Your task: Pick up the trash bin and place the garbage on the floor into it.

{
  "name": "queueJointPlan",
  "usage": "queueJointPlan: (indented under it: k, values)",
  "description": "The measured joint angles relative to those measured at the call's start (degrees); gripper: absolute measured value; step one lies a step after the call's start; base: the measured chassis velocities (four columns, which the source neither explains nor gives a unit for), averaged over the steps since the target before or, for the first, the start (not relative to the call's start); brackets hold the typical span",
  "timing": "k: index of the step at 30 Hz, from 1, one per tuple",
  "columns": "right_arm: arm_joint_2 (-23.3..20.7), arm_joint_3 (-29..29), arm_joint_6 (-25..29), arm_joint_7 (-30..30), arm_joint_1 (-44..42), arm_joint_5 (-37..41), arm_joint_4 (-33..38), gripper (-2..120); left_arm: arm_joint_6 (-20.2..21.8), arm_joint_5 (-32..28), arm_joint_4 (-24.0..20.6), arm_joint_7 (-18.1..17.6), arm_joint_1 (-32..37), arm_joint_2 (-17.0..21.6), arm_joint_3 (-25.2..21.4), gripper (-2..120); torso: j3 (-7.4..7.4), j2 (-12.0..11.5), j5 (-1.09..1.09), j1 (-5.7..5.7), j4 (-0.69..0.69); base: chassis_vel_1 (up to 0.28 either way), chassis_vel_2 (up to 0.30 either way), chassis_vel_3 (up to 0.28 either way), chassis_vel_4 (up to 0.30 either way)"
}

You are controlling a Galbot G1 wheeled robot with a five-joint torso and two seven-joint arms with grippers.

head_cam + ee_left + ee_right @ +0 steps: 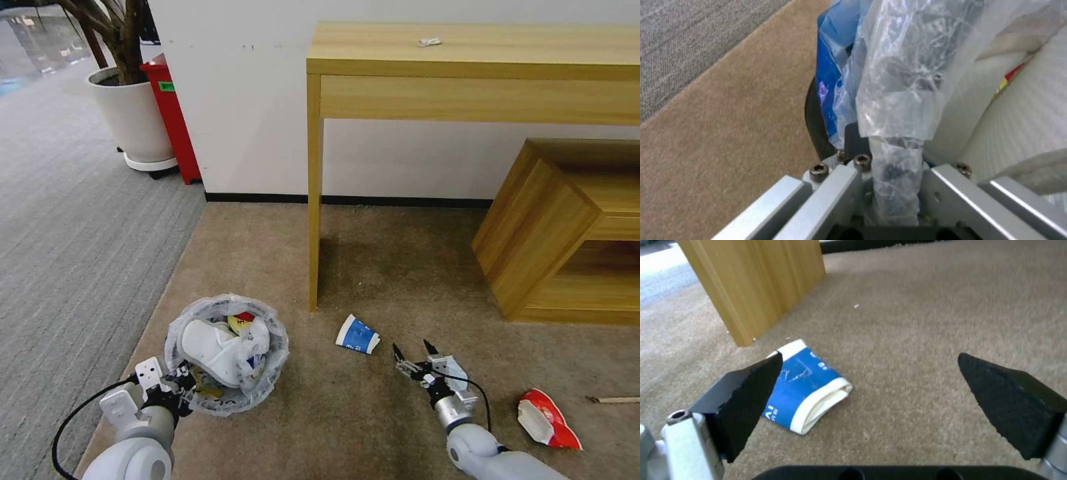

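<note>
My left claw (181, 390) is clamped on the bin (227, 353) by its near rim and liner, over the beige floor (373, 427) by its left edge. My right claw (415, 353) hangs wide just beside the cup (358, 335), which lies near the desk leg (313, 200). The cup is squashed flat, so my fingers may slide over it or knock it away. The bin is heaped, and a slipper (213, 347) could tumble out.

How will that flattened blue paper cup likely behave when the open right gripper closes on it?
The cup lies squashed on the carpet, so it probably won't roll. It looks like thin paper, likely light, and may crumple further under the right gripper. Lying so flat, it may slide rather than lift.
</note>
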Motion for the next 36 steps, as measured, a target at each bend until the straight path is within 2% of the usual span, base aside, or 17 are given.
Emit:
queueJointPlan:
  k: [9, 15, 21, 36]
  values:
    - [2.1, 0.0, -2.3, 1.4, 0.6, 8.6, 1.3, 99, -0.4, 1.2, 0.4, 0.1, 0.4, -0.9, 0.2, 0, 0.00, 0.0, 0.00, 0.00, 0.00, 0.000, 0.000, 0.000, 0.000]
    - [3.3, 0.1, -2.6, 1.6, 0.2, 9.5, 0.6, 91, -0.5, 1.5, 0.4, 0.1, 0.7, -1.0, 0.3, 0, 0.00, 0.0, 0.00, 0.00, 0.00, 0.000, 0.000, 0.000, 0.000]
    - [4.5, -1.2, -3.8, 2.1, 0.1, 10.7, 0.1, 98, -0.7, 1.9, 0.4, 0.1, 0.8, -1.0, 0.4, 0, 0.00, 0.0, 0.00, 0.00, -0.01, 0.000, 0.000, 0.000, 0.000]
    - [9.9, -3.8, -6.8, 1.9, 3.6, 13.0, -5.0, 97, -1.4, 1.8, -0.1, 0.1, 1.6, -1.0, 0.1, 0, 0.00, 0.0, 0.00, 0.00, 0.00, 0.000, 0.000, 0.000, 0.000]
